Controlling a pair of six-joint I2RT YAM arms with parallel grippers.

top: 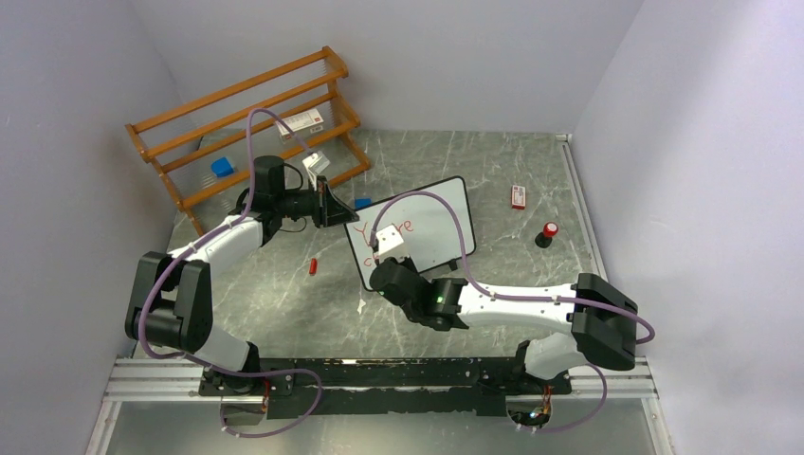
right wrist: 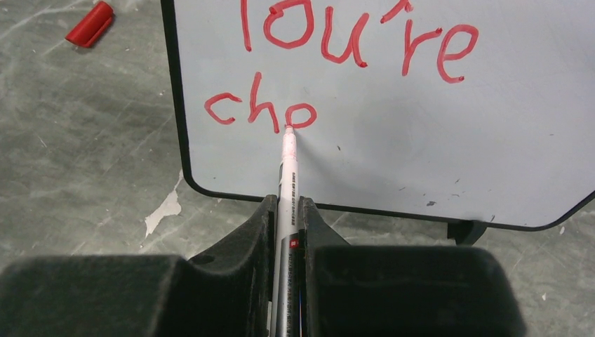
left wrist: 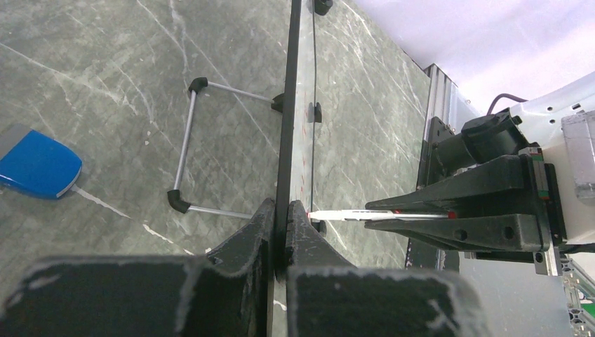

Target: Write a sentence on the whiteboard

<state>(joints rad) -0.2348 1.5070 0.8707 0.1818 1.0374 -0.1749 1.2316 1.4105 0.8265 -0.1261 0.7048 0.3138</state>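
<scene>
My left jaws are clamped on the edge of the light, stiff whiteboard (top: 431, 220), propped on the desk (top: 284, 303) and likely to skid, while my right jaws grip the slim marker (right wrist: 288, 175), its tip on the sentence (right wrist: 351, 42).

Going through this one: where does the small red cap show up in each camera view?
Top external: the red cap lies on the table, left of the whiteboard, near its lower-left corner.
Left wrist: not in it.
Right wrist: top-left corner, on the table left of the board.
Shared landmark: the whiteboard, seen edge-on in the left wrist view.
</scene>
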